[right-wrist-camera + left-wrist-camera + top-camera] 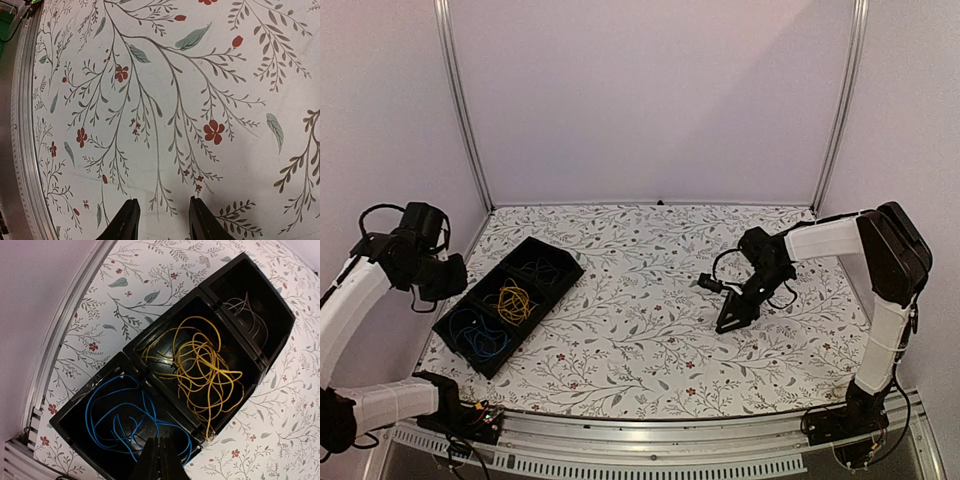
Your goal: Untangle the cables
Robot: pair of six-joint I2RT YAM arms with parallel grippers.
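A black three-compartment tray (pixel 556 290) lies at the left of the table. Its near compartment holds the blue cable (pixel 478 335), the middle one the yellow-orange cable (pixel 515 300), the far one the dark cable (pixel 542 268). The left wrist view shows the blue (pixel 107 405), yellow-orange (pixel 200 365) and dark (pixel 245 310) cables, each in its own compartment. My left gripper (pixel 160 441) is shut and empty, hovering above the blue compartment; it also shows in the top view (pixel 452 282) at the tray's left side. My right gripper (pixel 162 205) is open and empty, low over bare cloth right of centre (pixel 730 320).
A floral tablecloth (pixel 640 350) covers the table. White walls with metal posts (pixel 460 110) enclose the back and sides. A metal rail (pixel 22 150) runs along the table's edge. Thick black arm cables loop near the right wrist (pixel 720 262).
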